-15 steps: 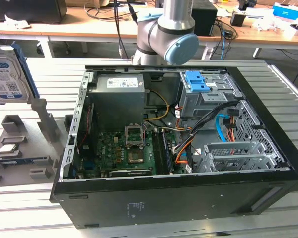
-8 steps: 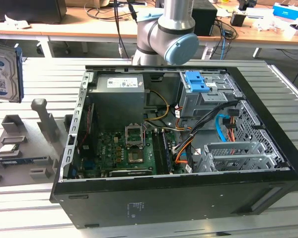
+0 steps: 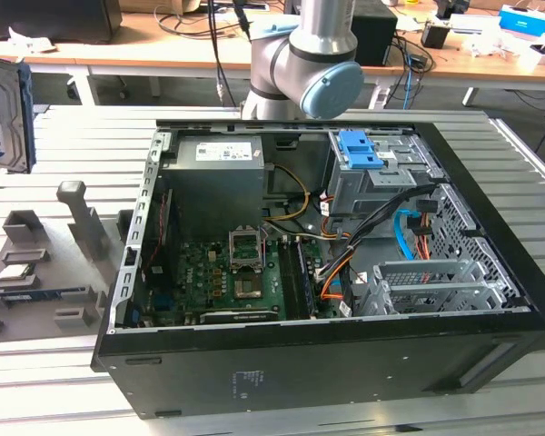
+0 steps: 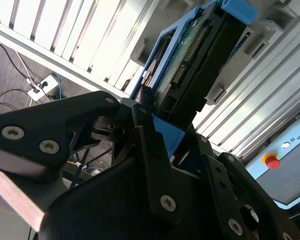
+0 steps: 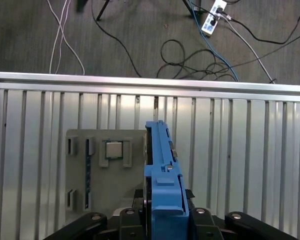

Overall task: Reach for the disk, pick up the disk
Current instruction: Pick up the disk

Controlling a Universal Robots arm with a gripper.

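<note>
Blue-railed disk [image 3: 0, 113] held on edge in the gripper [image 5: 163, 195].
Jaws are closed on it above the slatted table [image 5: 240, 150], well to the exterior view's left of the open computer case [image 3: 345, 363].

Under my gripper [image 5: 162, 225] runs a ribbed metal table [image 5: 240, 150]; beyond its edge, grey floor [image 5: 20, 40] with loose cables [image 5: 210, 62].

I'm working in a robotics lab: an opened computer case [image 3: 327, 368] on a slatted aluminium tabletop [image 3: 82, 154], cluttered desks [image 3: 154, 50] behind, cables [image 5: 210, 65] and a power strip [image 5: 212, 19] on the floor [image 5: 30, 35].
</note>
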